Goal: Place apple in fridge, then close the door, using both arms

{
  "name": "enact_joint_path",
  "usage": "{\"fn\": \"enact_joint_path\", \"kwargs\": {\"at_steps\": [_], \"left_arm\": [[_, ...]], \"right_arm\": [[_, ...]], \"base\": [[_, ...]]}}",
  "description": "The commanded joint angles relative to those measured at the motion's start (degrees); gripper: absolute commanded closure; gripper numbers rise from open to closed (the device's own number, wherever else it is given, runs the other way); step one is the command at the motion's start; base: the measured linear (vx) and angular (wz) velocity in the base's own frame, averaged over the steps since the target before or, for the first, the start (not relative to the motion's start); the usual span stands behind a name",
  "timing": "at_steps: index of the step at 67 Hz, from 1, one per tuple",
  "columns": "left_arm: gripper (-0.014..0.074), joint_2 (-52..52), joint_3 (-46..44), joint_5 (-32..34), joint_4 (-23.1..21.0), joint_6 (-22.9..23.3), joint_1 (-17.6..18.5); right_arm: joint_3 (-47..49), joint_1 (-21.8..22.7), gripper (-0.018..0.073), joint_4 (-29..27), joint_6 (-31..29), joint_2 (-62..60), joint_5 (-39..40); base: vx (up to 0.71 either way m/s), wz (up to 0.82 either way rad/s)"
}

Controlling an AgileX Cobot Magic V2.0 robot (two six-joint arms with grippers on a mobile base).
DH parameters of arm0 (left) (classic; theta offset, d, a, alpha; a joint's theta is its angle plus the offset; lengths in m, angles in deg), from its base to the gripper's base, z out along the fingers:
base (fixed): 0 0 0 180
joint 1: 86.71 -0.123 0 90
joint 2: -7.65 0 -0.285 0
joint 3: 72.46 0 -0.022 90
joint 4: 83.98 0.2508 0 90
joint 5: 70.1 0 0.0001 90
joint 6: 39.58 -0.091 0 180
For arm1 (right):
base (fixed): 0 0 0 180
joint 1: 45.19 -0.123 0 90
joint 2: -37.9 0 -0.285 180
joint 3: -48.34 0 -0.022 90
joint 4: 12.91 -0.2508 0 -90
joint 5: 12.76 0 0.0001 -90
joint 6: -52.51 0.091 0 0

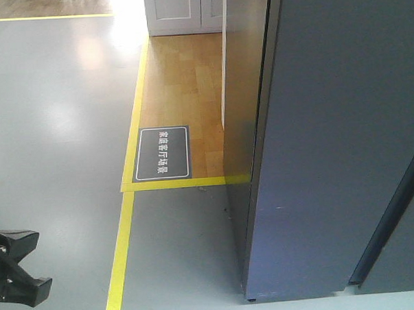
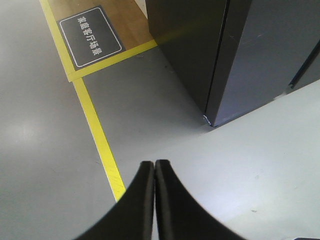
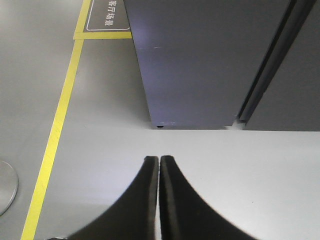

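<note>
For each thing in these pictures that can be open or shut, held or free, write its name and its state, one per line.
Fridge: doors shut, only the dark outer faces show.
Left gripper: shut, empty, above the floor.
Right gripper: shut, empty, facing the fridge.
Apple: not in view.

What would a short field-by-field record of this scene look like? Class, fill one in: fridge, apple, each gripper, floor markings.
fridge: dark grey cabinet standing on the grey floor; no interior visible in any view
apple: not in view
left gripper: fingers pressed together, holding nothing, above the floor
right gripper: fingers together, empty, facing the fridge's base
floor markings: yellow tape running along the floor; dark sign with white characters on the wood floor
</note>
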Motion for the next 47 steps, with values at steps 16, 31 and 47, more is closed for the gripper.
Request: {"fn": "enact_joint_path", "kwargs": {"at_steps": [16,31,47], "left_arm": [[0.0603,-0.57,-1.32,2.87,0.68,0.74,-0.07],[0.0603,-0.57,-1.32,2.87,0.68,0.74,-0.07],[0.0603,-0.57,-1.32,2.87,0.68,0.74,-0.07]], "right_arm": [[1.32,-0.04,0.0562,0.07,-0.01,0.74,3.40],[1.32,-0.04,0.0562,0.07,-0.06,0.74,3.34],[1.32,-0.04,0.0562,0.07,-0.06,0.74,3.34]], "base": [[0.00,0.00],[0.00,0.00],[0.00,0.00]]}}
